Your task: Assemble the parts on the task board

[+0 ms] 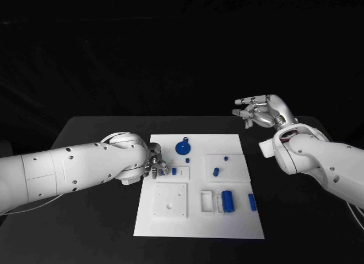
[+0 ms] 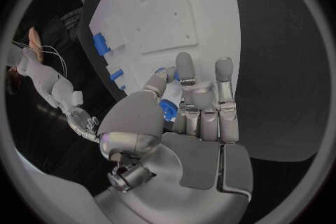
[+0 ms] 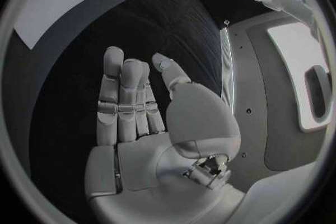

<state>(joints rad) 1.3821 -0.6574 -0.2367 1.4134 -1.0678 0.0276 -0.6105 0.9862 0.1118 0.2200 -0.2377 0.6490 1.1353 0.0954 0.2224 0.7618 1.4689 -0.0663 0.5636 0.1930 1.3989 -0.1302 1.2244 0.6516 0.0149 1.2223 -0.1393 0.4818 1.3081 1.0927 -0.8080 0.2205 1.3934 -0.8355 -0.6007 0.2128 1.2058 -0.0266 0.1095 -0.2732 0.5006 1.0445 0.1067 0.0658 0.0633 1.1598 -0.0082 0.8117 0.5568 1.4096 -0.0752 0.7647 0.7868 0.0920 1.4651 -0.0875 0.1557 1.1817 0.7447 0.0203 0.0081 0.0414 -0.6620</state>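
The left robot hand (image 1: pixel 154 165) is down at the left edge of the task board (image 1: pixel 199 220), fingers curled toward a small blue part (image 1: pixel 174 171) that sits in a little white block. From the left wrist view, the fingertips (image 2: pixel 184 61) lie over something blue (image 2: pixel 168 109), touching it or close to it, but I cannot tell whether they have really closed on it or are only resting against it. That part lies just beyond the fingers, toward the board's middle, so any coming move looks very short and inward.

Just past it, farther from the robot, sits the round blue part (image 1: pixel 183 147) with a small tab. To its right, on a raised white square, are two more small blue pieces (image 1: pixel 216 171). Nearer the robot, two blue cylinders (image 1: pixel 227 200) lie side by side, their long axes running away from the robot.

The right robot hand (image 1: pixel 261 111) hovers over the black counter (image 1: pixel 102 129), off the board's far right corner, fingers apart and holding nothing. It is well apart from every part, so the left is plainly the nearer one for this step.
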